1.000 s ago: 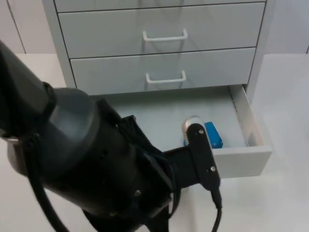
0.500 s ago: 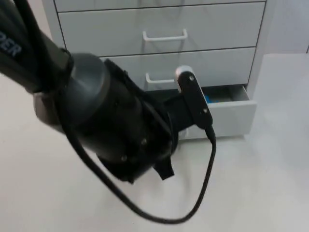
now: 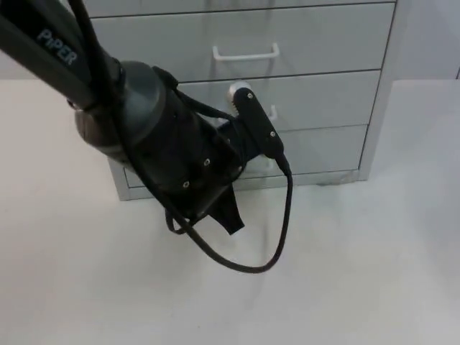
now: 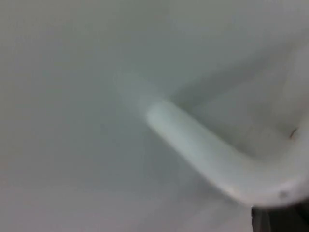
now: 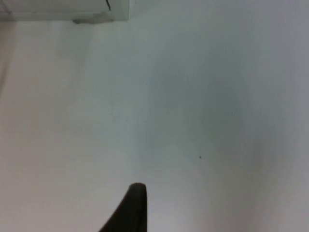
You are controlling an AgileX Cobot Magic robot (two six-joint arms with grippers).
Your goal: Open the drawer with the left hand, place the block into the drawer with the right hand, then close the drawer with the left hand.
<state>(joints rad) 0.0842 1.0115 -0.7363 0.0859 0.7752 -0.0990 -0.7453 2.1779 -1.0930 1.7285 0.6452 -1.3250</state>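
The grey cabinet's bottom drawer (image 3: 327,147) is pushed in flush with the drawers above it. My left arm (image 3: 172,154) reaches across the cabinet front, and its bulk hides the gripper from above. The left gripper (image 4: 276,218) sits right at a white drawer handle (image 4: 203,152), seen very close in the left wrist view. The blue block is hidden inside the shut drawer. Off to the side, my right gripper (image 5: 133,208) waits above bare white table, with the cabinet's lower corner (image 5: 96,9) ahead of it.
The cabinet (image 3: 381,86) stands at the back of the table, with two more shut drawers above, each with a white handle (image 3: 244,52). A black cable (image 3: 280,230) loops down from the left arm. White table top (image 3: 345,273) spreads in front.
The left arm has pushed the bottom drawer from wide open to fully in, moving toward the cabinet. The blue block that lay in the drawer has gone out of sight.
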